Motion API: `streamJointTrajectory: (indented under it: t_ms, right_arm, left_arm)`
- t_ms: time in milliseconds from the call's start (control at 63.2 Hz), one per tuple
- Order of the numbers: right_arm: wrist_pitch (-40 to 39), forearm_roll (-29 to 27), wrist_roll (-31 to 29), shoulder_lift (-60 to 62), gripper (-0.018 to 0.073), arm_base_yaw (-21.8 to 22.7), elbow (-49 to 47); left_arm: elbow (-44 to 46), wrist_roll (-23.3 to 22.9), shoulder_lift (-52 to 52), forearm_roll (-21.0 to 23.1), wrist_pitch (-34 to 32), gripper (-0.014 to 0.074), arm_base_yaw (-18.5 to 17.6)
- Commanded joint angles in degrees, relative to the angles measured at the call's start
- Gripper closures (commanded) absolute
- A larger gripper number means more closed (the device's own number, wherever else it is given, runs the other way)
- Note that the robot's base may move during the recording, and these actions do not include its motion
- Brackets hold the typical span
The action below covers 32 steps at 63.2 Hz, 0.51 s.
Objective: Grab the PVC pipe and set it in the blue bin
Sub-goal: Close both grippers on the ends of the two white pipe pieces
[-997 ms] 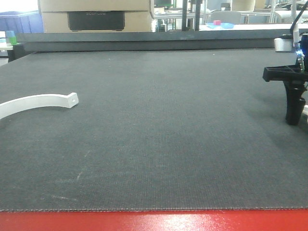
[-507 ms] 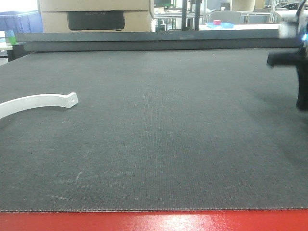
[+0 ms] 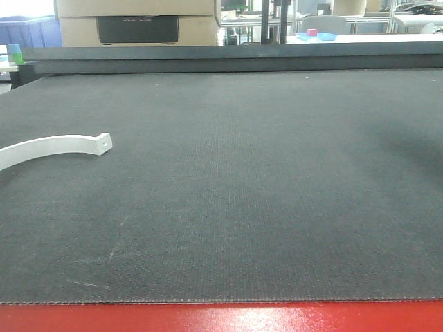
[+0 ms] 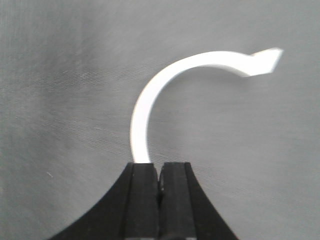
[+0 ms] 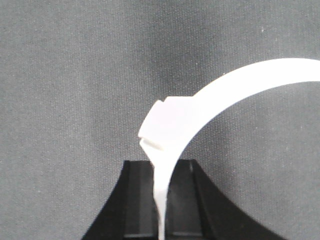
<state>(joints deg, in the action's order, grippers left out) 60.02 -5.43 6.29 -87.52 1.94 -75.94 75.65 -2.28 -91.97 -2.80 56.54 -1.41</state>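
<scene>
A white curved PVC pipe piece (image 3: 52, 146) lies flat on the dark mat at the left of the front view, running out past the frame's left edge. In the left wrist view the same kind of arc (image 4: 150, 95) lies on the mat, one end hidden behind my left gripper (image 4: 159, 167), whose jaws are shut with nothing between them. My right gripper (image 5: 161, 167) is shut on the thin end of a second white curved piece (image 5: 225, 90), held above the mat. Neither gripper shows in the front view.
The dark grey mat (image 3: 242, 187) covers the table, with a red strip (image 3: 221, 318) along the near edge. A blue crate (image 3: 28, 31) stands beyond the far left corner; I cannot tell whether it is the blue bin. A raised black rail (image 3: 228, 59) runs along the back.
My right gripper, at the front view's right edge a second ago, rose and passed out of that view. The white arc on the mat has not moved.
</scene>
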Motion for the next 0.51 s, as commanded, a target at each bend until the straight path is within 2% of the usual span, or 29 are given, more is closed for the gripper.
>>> streamJointTrajectory:
  t_ms: [0,348,396,491]
  right_arm:
    - [-1.14,0.06,-2.35,0.26,0.0727,0.0,0.14]
    - [-2.12,0.06,-2.79,-1.67,0.0727,0.0,0.14]
    - [-2.0,0.06,-2.79,-1.95,0.0727,0.0,0.14]
    - [-2.38,0.06,-2.79,-2.07,0.0727,0.0,0.14]
  left_arm:
    - [0.68,0.37,-3.97,-0.88,-1.14,0.0707,0.06]
    - [0.68,0.52,-7.46,-0.06,-3.91,0.0699,0.16]
    - [0.68,0.63,-7.58,-0.06,-4.64,0.0667,0.16]
    - [0.68,0.63,-8.54,-0.06,-5.48,0.0529,0.16]
